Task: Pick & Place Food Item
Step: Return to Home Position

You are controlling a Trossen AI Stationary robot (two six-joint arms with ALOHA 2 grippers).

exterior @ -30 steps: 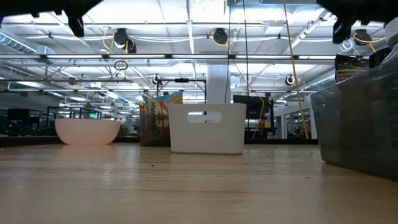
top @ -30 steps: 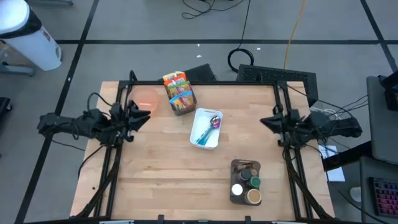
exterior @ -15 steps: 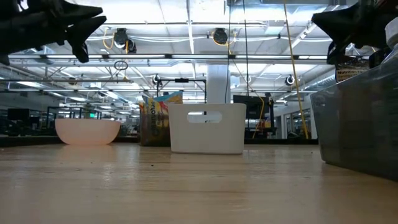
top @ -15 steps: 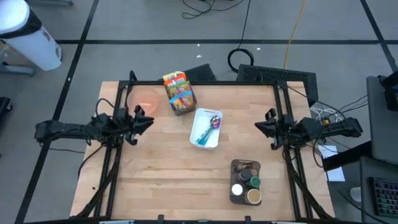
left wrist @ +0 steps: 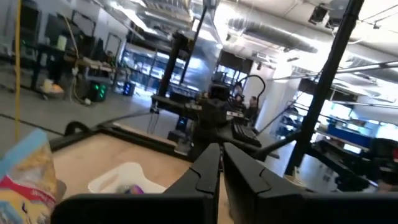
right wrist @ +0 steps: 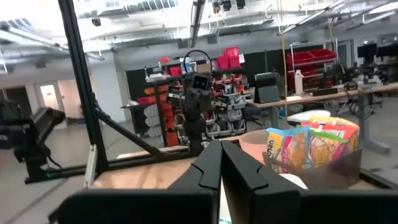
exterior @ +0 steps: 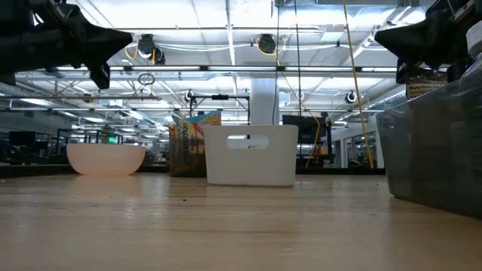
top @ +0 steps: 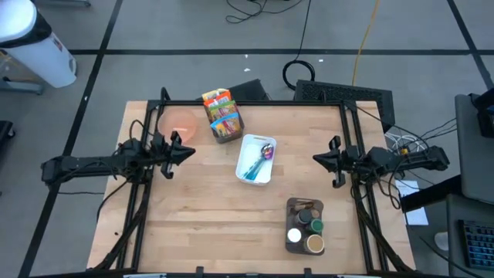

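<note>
Well, the food is all binned: noodle packs [top: 220, 112] stand upright in the top black bin [top: 225, 138], and seasoning bottles [top: 307, 228] sit caps-up in the bottom black bin [top: 288, 220]. Those packs look light, crinkly and soft, best pinched at the top seam poking above the wall; the bottles look stiff and smooth, likely to slip unless taken across the cap from above. Between the bins sits a white bin [top: 253, 181], with a pink bowl [top: 179, 122] beside the packs. Left gripper [top: 185, 151] and right gripper [top: 318, 160] hover over opposite table sides, fingers pressed together, holding nothing
</note>
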